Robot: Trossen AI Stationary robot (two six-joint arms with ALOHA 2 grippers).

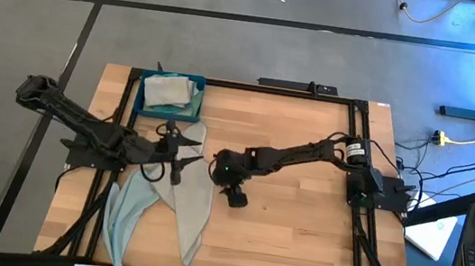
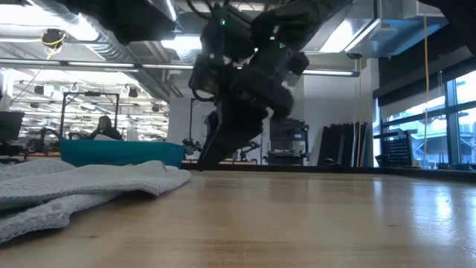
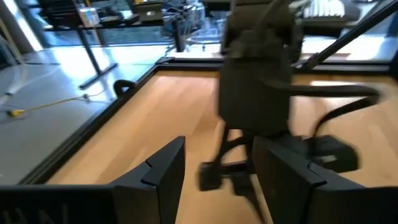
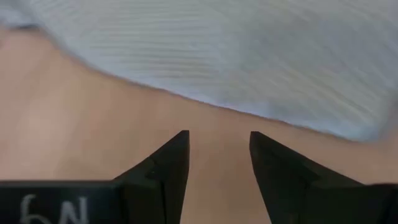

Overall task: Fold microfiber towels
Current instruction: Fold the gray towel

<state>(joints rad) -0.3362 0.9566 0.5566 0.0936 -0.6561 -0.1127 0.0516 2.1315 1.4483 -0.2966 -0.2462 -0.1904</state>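
Grey towel (image 1: 193, 202) flat on table (image 1: 307, 160); right hand (image 4: 219, 152) open, empty, just beside its edge; left hand (image 3: 217, 174) open, empty; best pinched low at hem.

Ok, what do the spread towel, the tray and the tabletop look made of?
Towel: soft pale woven cloth, limp, with fine ribbing that shows in the right wrist view. Tray: rigid, smooth, probably plastic, judging by its straight blue wall. Tabletop: light wood planks with visible grain and seams, satin sheen.

Two dark, jointed arms trail black cables; the right arm (image 1: 293, 158) shows a small green light.
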